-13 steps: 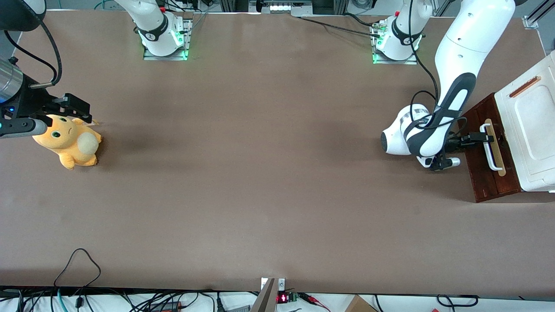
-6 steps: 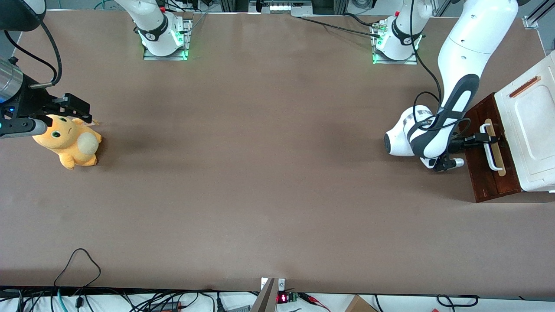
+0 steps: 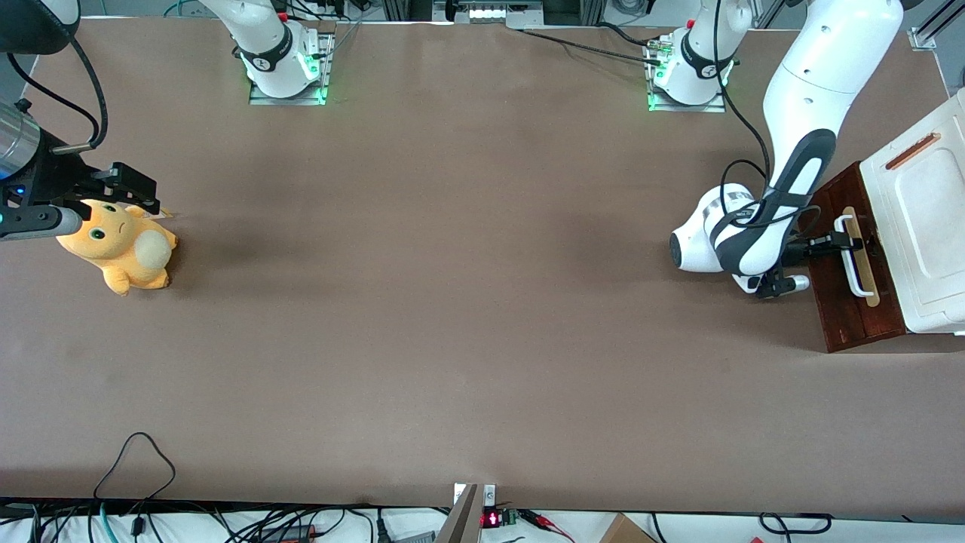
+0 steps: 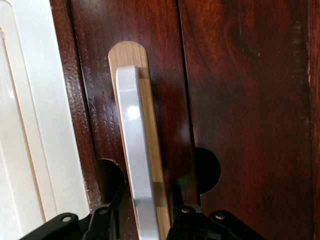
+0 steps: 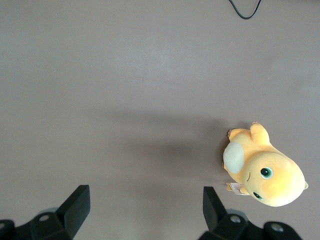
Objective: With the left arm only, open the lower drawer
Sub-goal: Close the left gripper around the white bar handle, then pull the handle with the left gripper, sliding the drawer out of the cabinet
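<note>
Dark red-brown lower drawer (image 3: 848,271) looks shut; the gripper (image 4: 145,220) has one finger each side of its white bar handle (image 4: 136,150), not squeezing; pulling is left.

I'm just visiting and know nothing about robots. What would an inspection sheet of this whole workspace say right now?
Surface: brown table.
Job's things: lower drawer, dark red-brown, white bar handle; no pale inside shows.
Clutter: orange plush toy toward the parked arm's end.
Grippers: left arm gripper open, one finger on each side of the handle.
Cables: black cable at the table's near edge.
Surroundings: white cabinet top above the drawer.
</note>
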### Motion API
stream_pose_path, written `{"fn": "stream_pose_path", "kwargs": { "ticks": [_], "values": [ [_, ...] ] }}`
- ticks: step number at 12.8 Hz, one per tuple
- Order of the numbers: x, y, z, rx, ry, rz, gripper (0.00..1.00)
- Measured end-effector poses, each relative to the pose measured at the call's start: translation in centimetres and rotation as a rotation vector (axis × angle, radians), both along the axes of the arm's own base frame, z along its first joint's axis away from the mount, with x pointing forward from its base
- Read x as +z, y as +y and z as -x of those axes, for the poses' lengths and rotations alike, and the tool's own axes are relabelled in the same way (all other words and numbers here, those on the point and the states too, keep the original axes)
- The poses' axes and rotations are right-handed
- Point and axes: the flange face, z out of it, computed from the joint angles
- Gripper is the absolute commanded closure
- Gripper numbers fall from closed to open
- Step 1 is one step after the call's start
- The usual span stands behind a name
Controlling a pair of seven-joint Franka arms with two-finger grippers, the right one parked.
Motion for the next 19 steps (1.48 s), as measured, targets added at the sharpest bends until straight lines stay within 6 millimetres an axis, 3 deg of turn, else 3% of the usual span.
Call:
{"fn": "stream_pose_path", "kwargs": {
  "ticks": [4, 7, 10, 16, 19],
  "values": [
    [0.16, 0.48, -0.36, -0.023, -0.005, -0.013, 0.60],
    [0.15, 0.50, -0.36, -0.023, -0.005, -0.013, 0.75],
    [0.10, 0.34, -0.37, -0.026, -0.005, -0.009, 0.84],
    [0.03, 0.47, -0.39, -0.025, -0.010, -0.008, 0.98],
    [0.04, 0.35, -0.40, -0.027, -0.010, -0.007, 1.00]
  ]
}}
